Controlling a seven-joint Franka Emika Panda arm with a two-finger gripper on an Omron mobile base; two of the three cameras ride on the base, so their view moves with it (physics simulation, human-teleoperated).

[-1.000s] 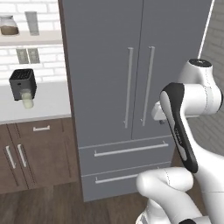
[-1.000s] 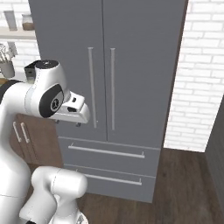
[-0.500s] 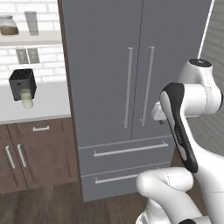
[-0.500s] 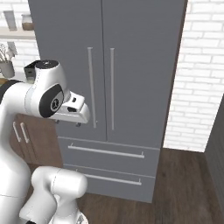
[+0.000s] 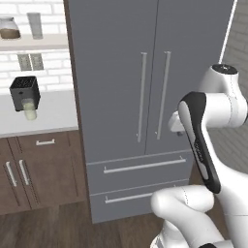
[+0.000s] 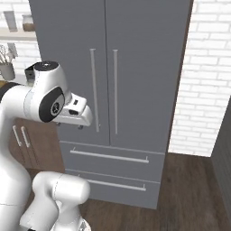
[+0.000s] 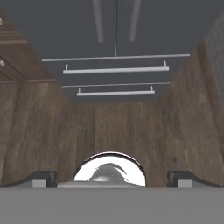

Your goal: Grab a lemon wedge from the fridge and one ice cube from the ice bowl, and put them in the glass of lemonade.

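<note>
Ahead of the wide-apart gripper, seemingly empty, stands the fridge.

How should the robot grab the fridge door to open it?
Probably by one long silver handle on the fridge. Each bar stands upright and off the door, beside the middle seam, so the open claw could come straight from the front and pinch it from both sides.

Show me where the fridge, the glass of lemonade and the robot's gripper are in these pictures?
fridge (image 5: 121, 53): left base view, on its left door panel.
glass of lemonade (image 5: 30, 110): left base view, on the pale liquid.
gripper (image 7: 113, 178): hand view, midway between its two dark fingertips, which stand wide apart.
</note>
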